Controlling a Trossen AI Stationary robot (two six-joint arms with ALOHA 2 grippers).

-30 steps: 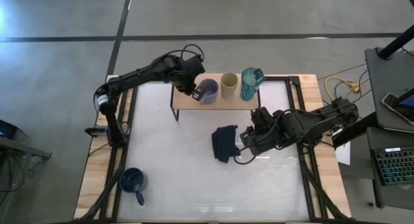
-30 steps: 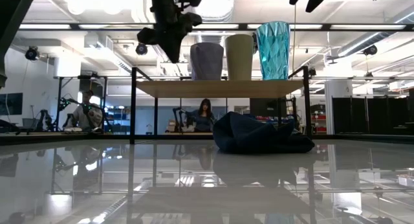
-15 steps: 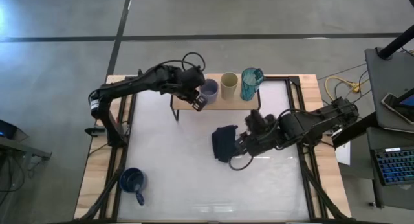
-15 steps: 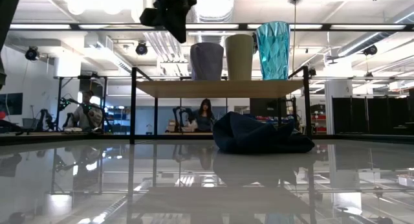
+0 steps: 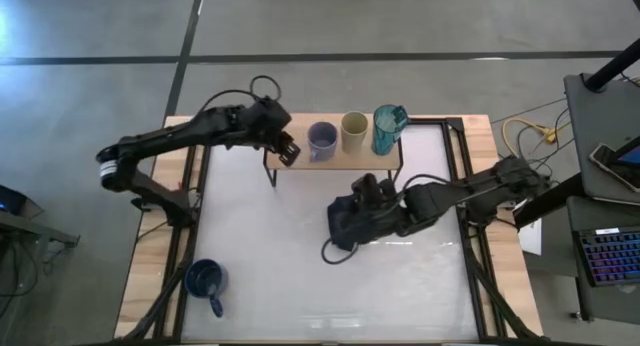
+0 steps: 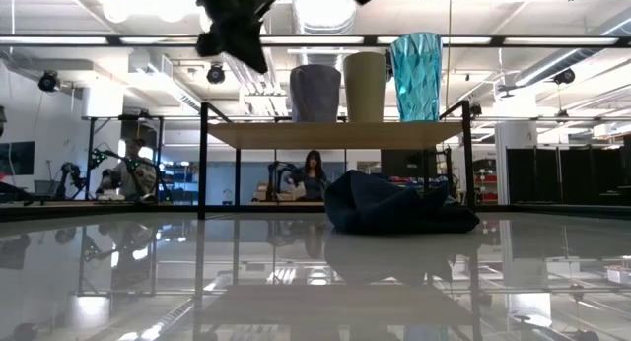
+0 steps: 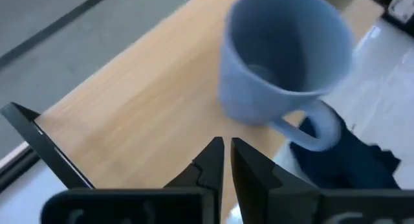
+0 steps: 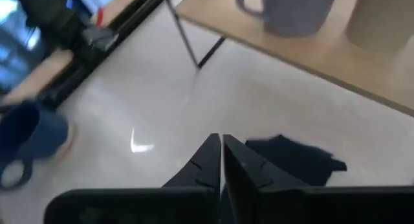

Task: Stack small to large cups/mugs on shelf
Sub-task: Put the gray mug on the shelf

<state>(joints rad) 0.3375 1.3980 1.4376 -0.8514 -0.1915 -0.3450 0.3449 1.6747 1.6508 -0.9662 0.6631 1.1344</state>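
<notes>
Mugs (grey-lavender mug [image 5: 321,139], beige cup [image 5: 353,131], teal mug [image 5: 387,128]) are seen lined up on the shelf [image 5: 300,160], the dark blue mug [image 5: 205,280] left on the table's near left, while the left gripper [image 5: 287,150] is clenched empty above the shelf's left end and the right gripper [image 5: 352,208] is clenched over the dark cloth [image 5: 340,226].

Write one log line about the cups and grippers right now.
shelf: lavender mug, beige cup, teal mug | blue mug: table | left gripper: shut | right gripper: shut

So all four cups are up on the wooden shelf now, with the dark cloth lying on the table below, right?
Not quite: only three stand on the shelf, the grey-lavender mug, the beige cup and the teal mug. The high view shows the dark blue mug on the table. The dark cloth does lie below.
</notes>
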